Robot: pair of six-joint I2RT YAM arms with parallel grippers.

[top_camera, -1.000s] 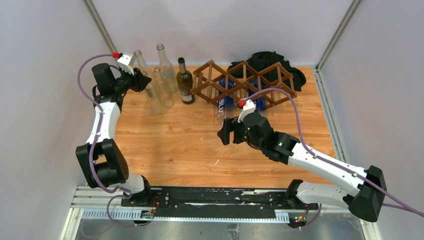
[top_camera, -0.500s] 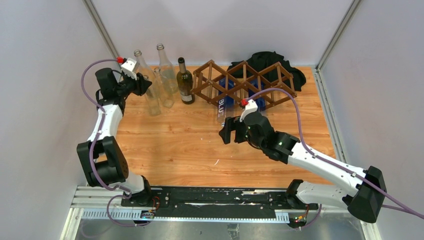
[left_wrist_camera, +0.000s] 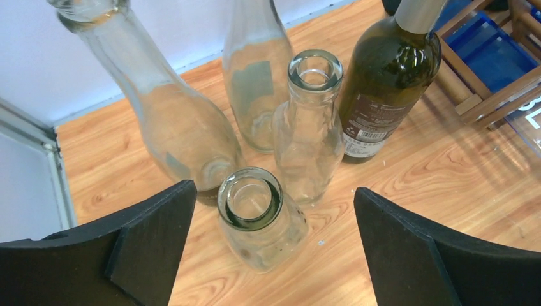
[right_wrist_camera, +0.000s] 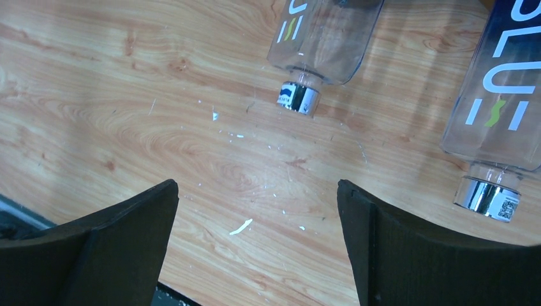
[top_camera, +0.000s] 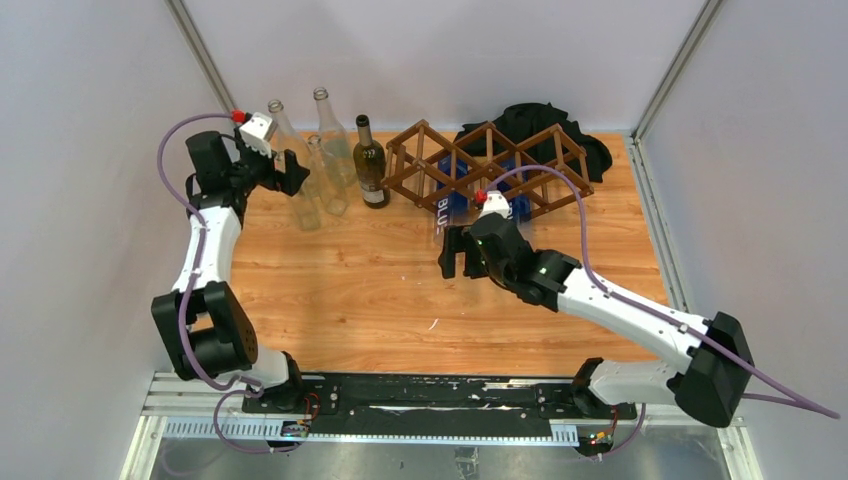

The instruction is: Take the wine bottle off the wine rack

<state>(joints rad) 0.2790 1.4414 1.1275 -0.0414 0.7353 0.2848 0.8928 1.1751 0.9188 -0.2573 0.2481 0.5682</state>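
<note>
Currently the approach step for a pull. Right hand [right_wrist_camera: 256,185] is spread wide and empty, hovering over the bare surface [right_wrist_camera: 127,95], just short of the silver cap [right_wrist_camera: 298,97] of a BLUE-lettered wine bottle [right_wrist_camera: 322,35]. That bottle lies in a lower cell of the wine rack [top_camera: 455,152], neck pointing toward the arms. Can't tell whether the cap touches the wood. A 2nd BLUE-lettered bottle [right_wrist_camera: 501,95] lies beside it, apart.

Left hand [left_wrist_camera: 274,191] is also spread wide, fingers [left_wrist_camera: 150,245] either side of a clear bottle mouth [left_wrist_camera: 250,199], gripping nothing. 4 clear bottles and 1 dark green wine bottle [left_wrist_camera: 386,80] stand upright in a cluster at the far left, off the rack.

Next move, as a judgement:
- The right hand advances along the bottle axis and centres on the neck just behind the cap.
- It closes, then draws straight back so the body slides out clear of the slats.
- Smooth glass and a narrow neck mean slip risk.
- The light rack could drag along with the bottle.

Black cloth [top_camera: 540,125] behind the rack isn't involved.
</note>
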